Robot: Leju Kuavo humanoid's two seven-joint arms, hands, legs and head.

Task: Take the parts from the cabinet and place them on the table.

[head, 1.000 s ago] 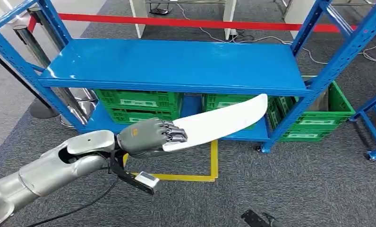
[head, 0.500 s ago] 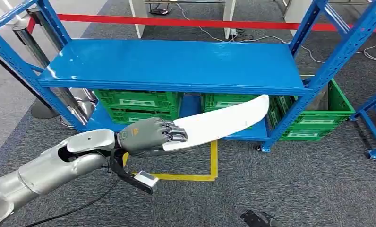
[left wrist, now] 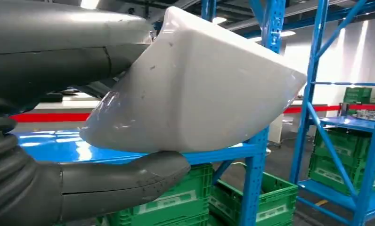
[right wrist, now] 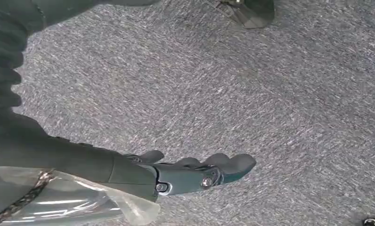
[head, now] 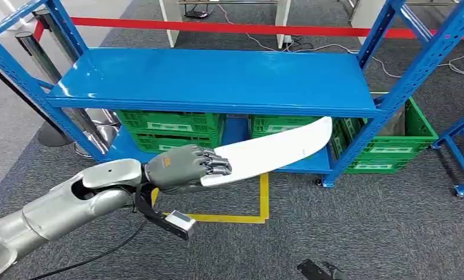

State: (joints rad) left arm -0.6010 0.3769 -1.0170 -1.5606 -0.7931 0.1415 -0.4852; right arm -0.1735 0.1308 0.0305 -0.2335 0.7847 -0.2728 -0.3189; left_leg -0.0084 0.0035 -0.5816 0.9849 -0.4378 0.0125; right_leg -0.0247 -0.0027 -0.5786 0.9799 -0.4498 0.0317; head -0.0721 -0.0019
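Because the long white part (head: 270,150) is gripped at one end only, it could be levered out of the left hand (head: 183,168), or its far tip could be knocked against the blue rack (head: 218,79) just behind it. Its near end is clamped between the thumb and the curled fingers (head: 218,163). It is smooth, glossy and curved, narrowing to a rounded tip, and is held in the air before the green crates (head: 171,128). The right hand (right wrist: 195,174) is seen hanging above grey carpet (right wrist: 270,94), fingers loosely extended around nothing.

One white part (head: 270,150) was there, and more than one blue rack (head: 218,79). Several green crates (head: 170,129) sat under the nearest rack's shelf. One red barrier tape (head: 229,27) ran behind.
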